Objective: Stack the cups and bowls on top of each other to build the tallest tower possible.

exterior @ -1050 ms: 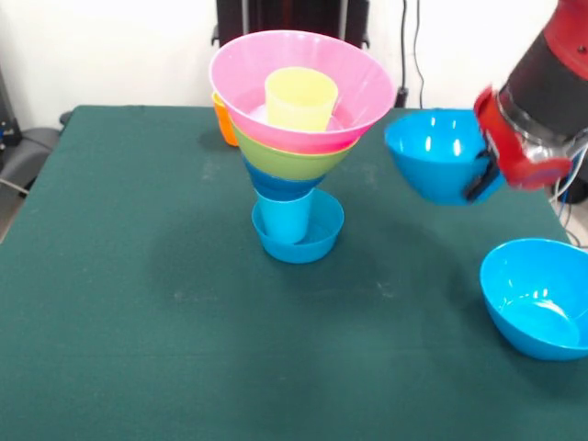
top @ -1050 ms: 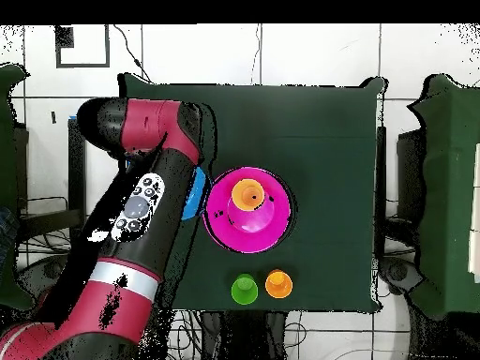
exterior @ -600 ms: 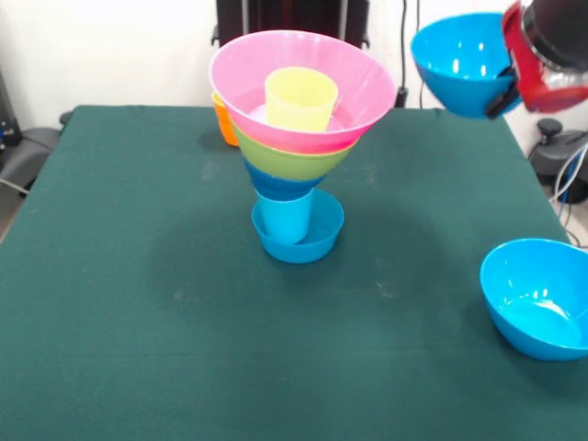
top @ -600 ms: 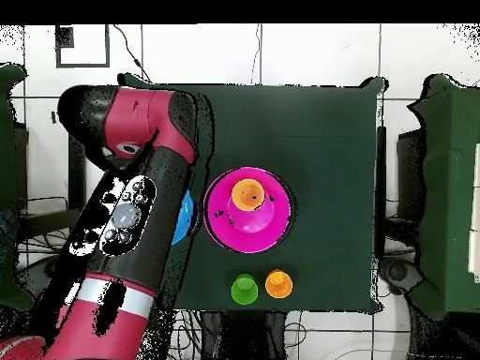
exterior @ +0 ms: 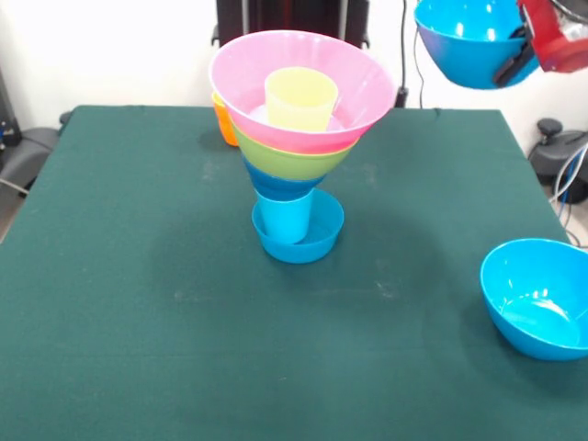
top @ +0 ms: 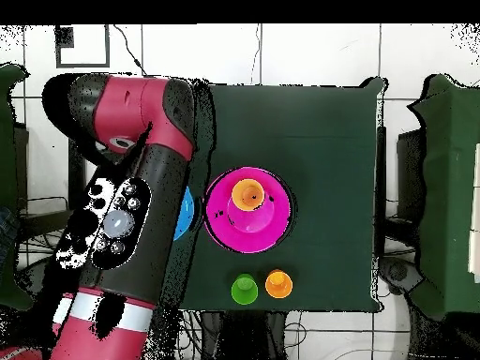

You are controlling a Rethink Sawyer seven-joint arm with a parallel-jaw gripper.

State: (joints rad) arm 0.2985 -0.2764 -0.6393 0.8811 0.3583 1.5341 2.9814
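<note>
Hand at front view's top right, high above counter, pinching rim of blue bowl; bowl hangs clear in air. Tower stands lower and well to hand's side: cup in small bowl at base, pink bowl on top, yellow cup inside. 1 spare bowl on counter far below hand. Step judged: lifting bowl higher. Next move calls for centring over yellow cup, slow descent; top-heavy tower could tip.

The green table bears the tower, a blue bowl and cups.
</note>
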